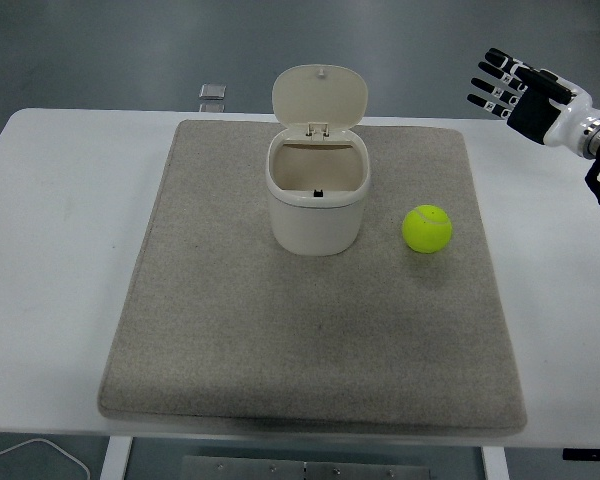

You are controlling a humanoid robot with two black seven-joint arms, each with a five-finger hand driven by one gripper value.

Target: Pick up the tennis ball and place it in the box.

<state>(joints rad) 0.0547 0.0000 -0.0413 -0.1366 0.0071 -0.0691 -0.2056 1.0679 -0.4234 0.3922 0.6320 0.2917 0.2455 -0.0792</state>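
Yellow-green tennis ball lies unheld — right hand spread, arm cropped.

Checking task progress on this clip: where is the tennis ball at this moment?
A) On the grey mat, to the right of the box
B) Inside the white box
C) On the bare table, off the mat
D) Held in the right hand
A: the tennis ball lies on the grey mat to the right of the open white box, while the right hand is up at the far right, fingers spread, holding nothing.

Bright even light, soft shadows, sharp
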